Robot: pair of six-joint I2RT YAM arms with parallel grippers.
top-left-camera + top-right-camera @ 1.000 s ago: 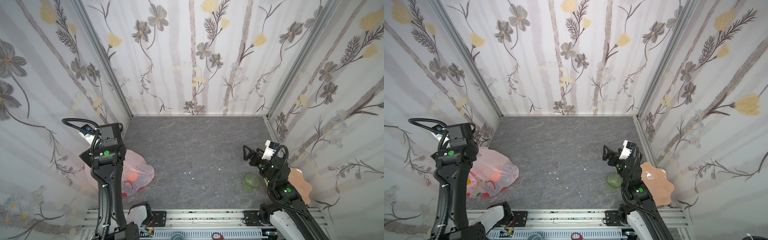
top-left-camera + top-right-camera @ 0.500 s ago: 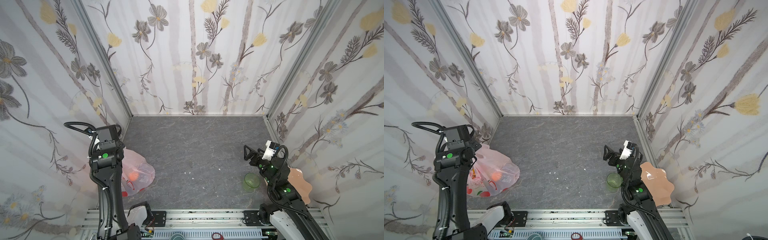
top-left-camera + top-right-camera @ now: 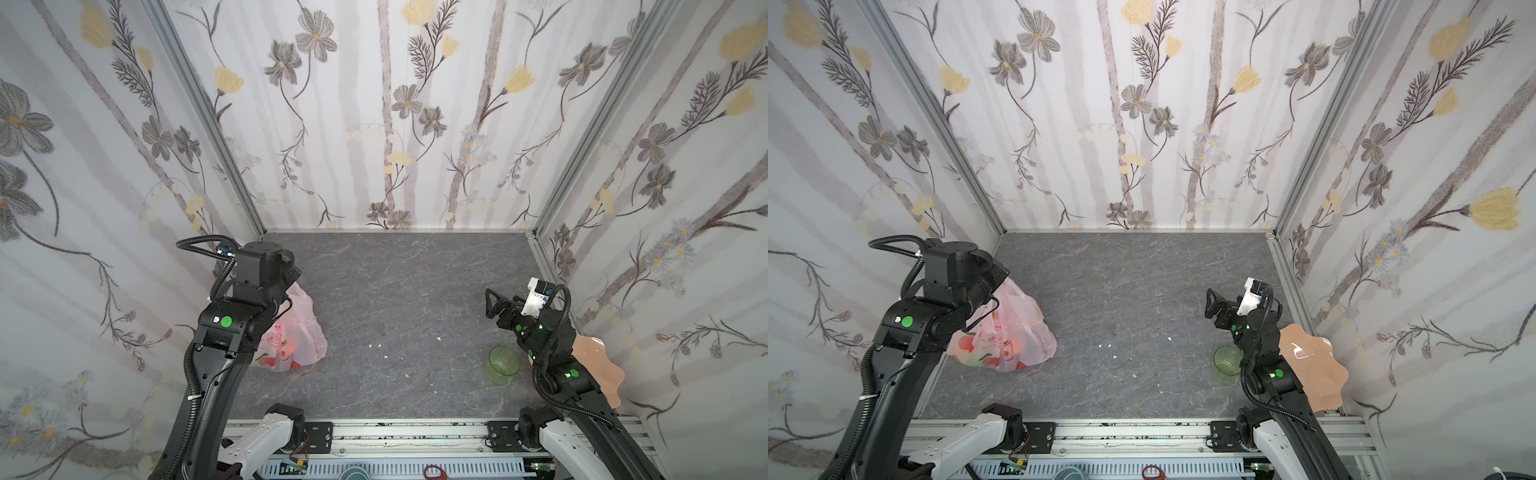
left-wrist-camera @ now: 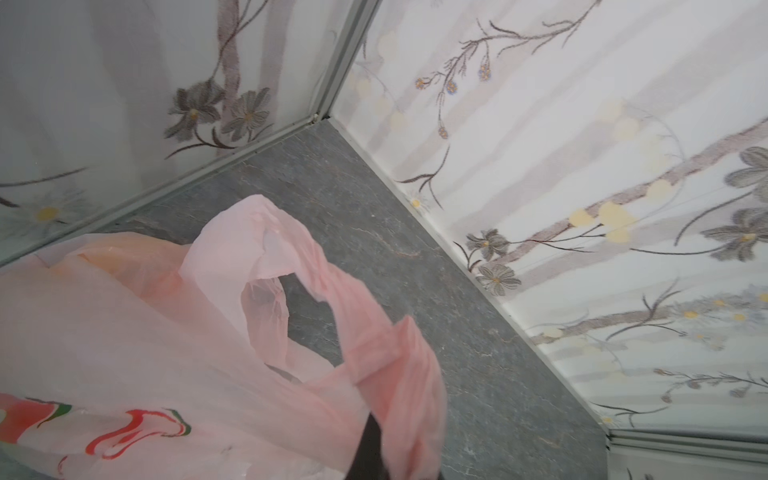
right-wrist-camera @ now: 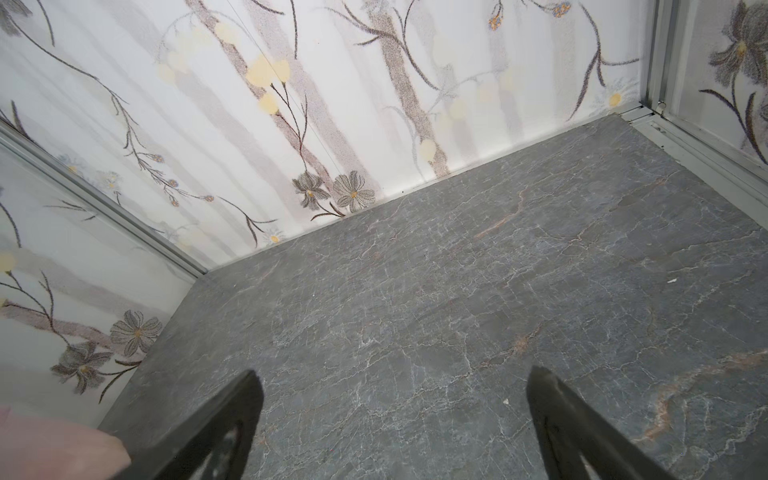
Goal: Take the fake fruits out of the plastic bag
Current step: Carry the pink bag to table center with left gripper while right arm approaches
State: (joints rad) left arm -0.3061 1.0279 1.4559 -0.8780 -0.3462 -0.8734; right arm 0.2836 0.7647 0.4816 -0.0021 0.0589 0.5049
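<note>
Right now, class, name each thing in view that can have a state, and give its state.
plastic bag: standing bunched up, one handle pinched.
fake fruits: inside the bag, only dimly seen through it.
left gripper: shut on the bag's handle.
right gripper: open, empty.
cup: upright, empty.
plate: tilted up on edge, empty.

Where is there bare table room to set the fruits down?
The wide middle, between the bag and the cup, is bare up to the back wall. Crowded: left edge by the bag, right edge around cup and plate.
</note>
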